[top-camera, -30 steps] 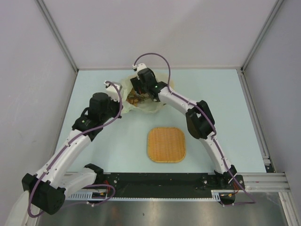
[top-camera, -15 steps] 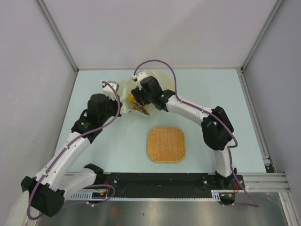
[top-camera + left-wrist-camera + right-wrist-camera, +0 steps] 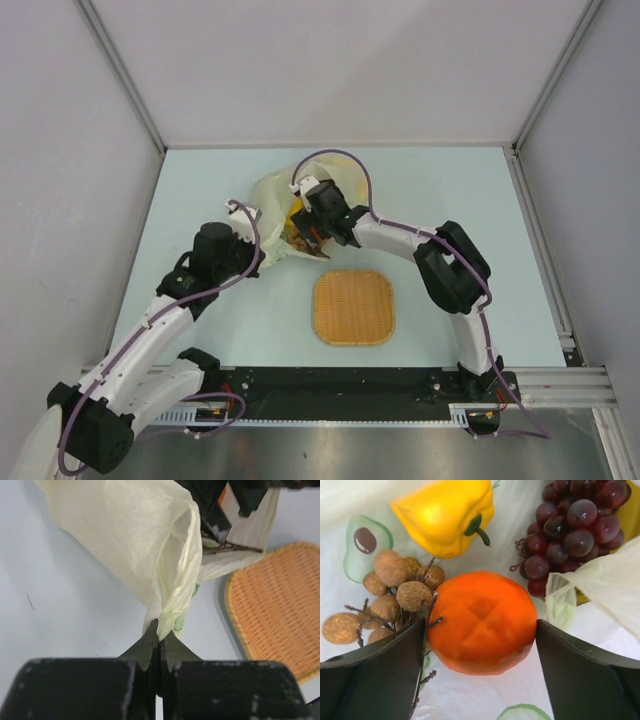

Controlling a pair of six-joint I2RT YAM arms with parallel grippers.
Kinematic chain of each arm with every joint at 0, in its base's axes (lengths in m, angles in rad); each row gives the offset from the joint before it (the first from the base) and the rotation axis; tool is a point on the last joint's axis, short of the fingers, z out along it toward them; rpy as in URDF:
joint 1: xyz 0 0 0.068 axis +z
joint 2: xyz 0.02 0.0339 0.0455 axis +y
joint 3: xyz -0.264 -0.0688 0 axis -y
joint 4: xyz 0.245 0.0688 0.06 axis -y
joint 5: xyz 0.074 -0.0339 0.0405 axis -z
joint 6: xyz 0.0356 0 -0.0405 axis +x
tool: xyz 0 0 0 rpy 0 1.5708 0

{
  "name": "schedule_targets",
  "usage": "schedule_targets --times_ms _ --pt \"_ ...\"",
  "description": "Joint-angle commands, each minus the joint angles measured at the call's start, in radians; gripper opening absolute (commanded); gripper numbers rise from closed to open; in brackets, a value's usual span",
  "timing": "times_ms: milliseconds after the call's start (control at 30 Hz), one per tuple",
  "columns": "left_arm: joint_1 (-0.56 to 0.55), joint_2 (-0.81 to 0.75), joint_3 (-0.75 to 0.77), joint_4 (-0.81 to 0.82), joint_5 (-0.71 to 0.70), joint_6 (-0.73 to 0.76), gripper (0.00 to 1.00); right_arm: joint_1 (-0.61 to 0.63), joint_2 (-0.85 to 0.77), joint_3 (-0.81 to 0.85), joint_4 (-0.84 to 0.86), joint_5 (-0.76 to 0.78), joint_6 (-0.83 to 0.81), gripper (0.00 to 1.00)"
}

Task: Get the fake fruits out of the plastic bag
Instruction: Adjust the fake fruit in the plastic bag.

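The pale yellow-green plastic bag [image 3: 278, 190] lies at the table's far middle, its mouth held open. My left gripper [image 3: 160, 636] is shut on a twisted edge of the bag [image 3: 150, 545]. My right gripper [image 3: 480, 645] is inside the bag [image 3: 485, 695], open, with its fingers [image 3: 375, 675] on either side of the orange fruit [image 3: 482, 622]. Around the orange fruit lie a yellow pepper [image 3: 445, 515], dark purple grapes [image 3: 570, 525] and a brown nut-like cluster [image 3: 395, 587]. In the top view the right gripper [image 3: 305, 232] reaches into the bag's mouth. Banana and mango are hidden.
A square woven orange mat [image 3: 354, 307] lies on the table in front of the bag, seen also in the left wrist view [image 3: 280, 610]. Grey walls enclose the table on three sides.
My right gripper has moved nearer and lower into the bag's mouth. My left arm has pulled back toward the near side, still holding the bag's edge.
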Motion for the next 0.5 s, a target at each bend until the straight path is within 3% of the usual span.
schedule_targets --times_ms 0,200,467 --pt "0.002 0.008 -0.05 0.047 0.045 0.024 0.0 -0.036 -0.067 0.029 -0.013 -0.051 0.041 0.96" --pt "0.016 0.039 -0.059 0.084 0.048 0.024 0.0 -0.141 -0.154 0.008 -0.104 -0.315 0.232 1.0" --pt "0.019 0.08 -0.033 0.087 0.068 0.009 0.0 -0.157 -0.079 0.054 -0.097 -0.38 0.289 1.0"
